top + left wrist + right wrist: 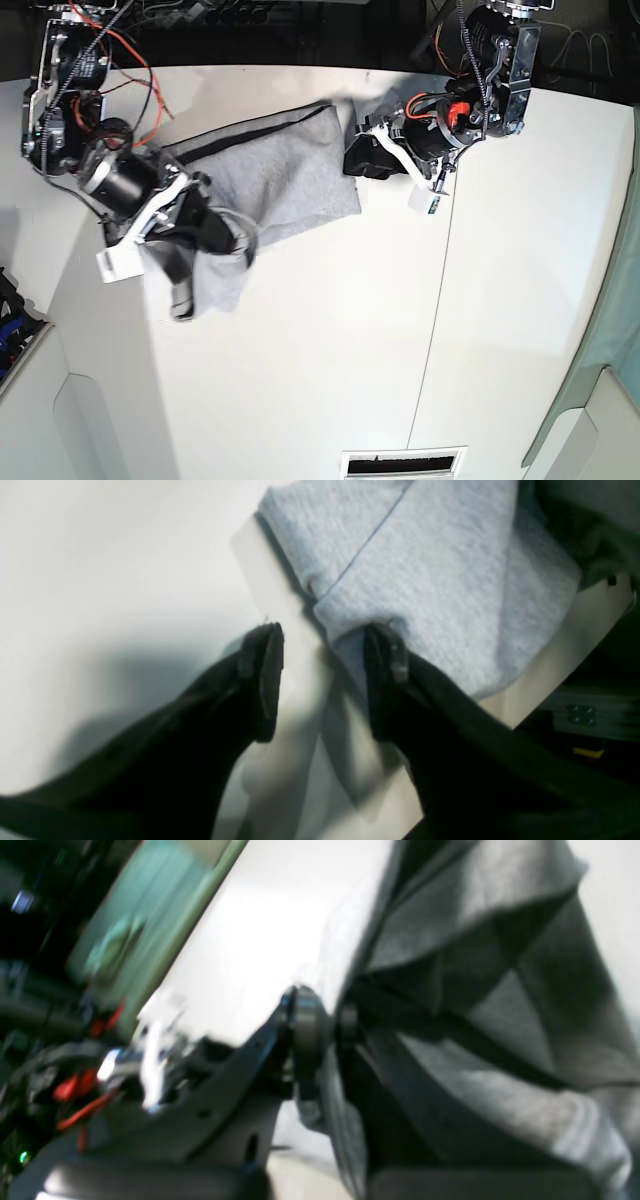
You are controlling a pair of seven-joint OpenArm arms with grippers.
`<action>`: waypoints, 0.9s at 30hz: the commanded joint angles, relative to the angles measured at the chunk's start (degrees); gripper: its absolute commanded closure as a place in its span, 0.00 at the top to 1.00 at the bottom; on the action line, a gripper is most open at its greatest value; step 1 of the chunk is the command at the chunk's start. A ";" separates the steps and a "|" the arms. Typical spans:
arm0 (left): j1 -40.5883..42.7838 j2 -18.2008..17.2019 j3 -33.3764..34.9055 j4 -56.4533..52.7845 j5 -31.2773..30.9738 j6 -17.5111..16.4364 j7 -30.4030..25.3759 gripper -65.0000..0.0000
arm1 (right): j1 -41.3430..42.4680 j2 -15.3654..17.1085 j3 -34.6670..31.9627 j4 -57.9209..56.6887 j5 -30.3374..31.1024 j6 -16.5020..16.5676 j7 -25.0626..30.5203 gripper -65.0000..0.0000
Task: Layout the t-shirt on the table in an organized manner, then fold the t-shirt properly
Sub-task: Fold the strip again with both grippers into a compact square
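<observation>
The t-shirt [262, 180] is lying bunched in the upper left of the base view, on the white worktop [330, 350]. It could be getting more crumpled, because the right end effector [205, 228] is pinching just one grey corner. The left end effector [322, 645] is partly open, gripping nothing, beside the cloth's edge.

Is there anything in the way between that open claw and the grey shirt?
Nothing visible. The left gripper is open right at the t-shirt edge, one finger against the cloth, only bare table between the jaws. The right gripper is shut on the t-shirt's other end.
</observation>
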 commanded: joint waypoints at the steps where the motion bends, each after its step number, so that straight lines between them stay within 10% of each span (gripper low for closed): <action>1: -0.15 -0.09 0.09 0.20 1.22 0.46 1.11 0.46 | -0.39 -0.07 -1.70 1.16 0.02 0.61 1.66 0.00; 4: -0.28 -0.72 0.09 0.17 1.22 0.46 1.09 0.46 | -2.73 -0.26 -8.31 1.16 -4.37 0.61 2.12 0.01; 9: -0.74 -0.85 -0.13 0.20 0.63 0.46 1.11 0.46 | -3.37 -0.26 -16.09 1.16 -9.57 0.59 5.42 0.61; 19: -1.07 -3.26 -1.97 0.70 -3.54 -0.11 1.64 0.46 | 1.92 -2.71 -19.17 1.18 -11.26 0.39 8.68 0.62; 27: -1.03 -8.85 -5.88 6.38 -8.24 -2.16 5.49 0.46 | 6.54 -2.73 -8.63 1.16 -15.74 -0.52 8.68 0.61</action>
